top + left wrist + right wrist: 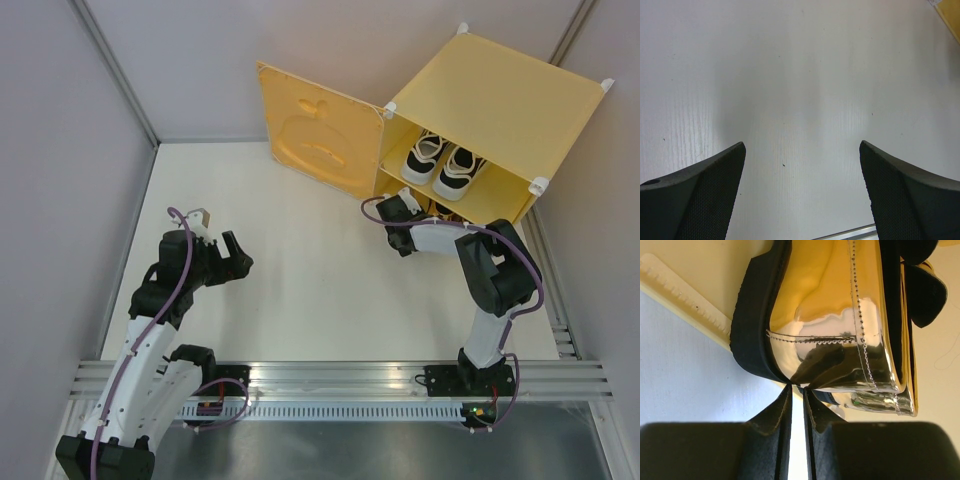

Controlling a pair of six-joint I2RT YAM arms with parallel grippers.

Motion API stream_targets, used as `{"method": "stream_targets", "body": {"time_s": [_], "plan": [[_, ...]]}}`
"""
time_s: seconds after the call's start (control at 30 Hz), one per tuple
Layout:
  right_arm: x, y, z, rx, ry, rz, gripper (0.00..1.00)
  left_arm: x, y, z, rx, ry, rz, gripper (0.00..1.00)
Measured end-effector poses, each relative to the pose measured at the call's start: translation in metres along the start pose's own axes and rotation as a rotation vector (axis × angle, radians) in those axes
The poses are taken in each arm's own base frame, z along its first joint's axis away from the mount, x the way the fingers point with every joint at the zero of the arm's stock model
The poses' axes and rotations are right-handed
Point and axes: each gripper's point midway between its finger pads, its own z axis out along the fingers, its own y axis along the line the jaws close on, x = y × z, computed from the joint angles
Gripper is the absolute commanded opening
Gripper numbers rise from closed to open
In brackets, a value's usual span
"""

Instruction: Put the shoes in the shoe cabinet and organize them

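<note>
White counter, grey walls on three sides. Shoe cabinet stands at the far right corner with its door swung open to the left. White sneakers sit side by side on the upper shelf. Right jaws are at the mouth of the lower compartment, drawn almost together with only a thin slit between them, tips against the heel of a gold loafer. Left jaws are spread wide above bare counter, well apart from the cabinet.

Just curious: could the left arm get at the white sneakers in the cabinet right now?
Probably not easily: the door stands open, but the left fingers hover far from the white sneakers, and the right arm crowds the opening.
</note>
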Motion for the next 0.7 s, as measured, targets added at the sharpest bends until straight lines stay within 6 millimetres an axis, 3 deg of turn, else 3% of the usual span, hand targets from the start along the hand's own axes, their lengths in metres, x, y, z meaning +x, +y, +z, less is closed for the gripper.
{"method": "stream_targets", "body": {"time_s": [0.37, 0.5, 0.63, 0.7], "plan": [[0.001, 0.000, 0.004, -0.018, 0.005, 0.004, 0.18, 0.000, 0.000, 0.000, -0.001, 0.000, 0.000, 0.97], [0.000, 0.002, 0.002, -0.051, 0.003, 0.011, 0.24, 0.000, 0.000, 0.000, 0.000, 0.000, 0.000, 0.97], [0.000, 0.008, -0.011, -0.151, -0.010, 0.013, 0.27, 0.000, 0.000, 0.000, -0.001, -0.001, 0.000, 0.97], [-0.010, 0.003, -0.027, -0.195, -0.056, 0.069, 0.29, 0.000, 0.000, 0.000, -0.001, -0.001, 0.000, 0.97]]}}
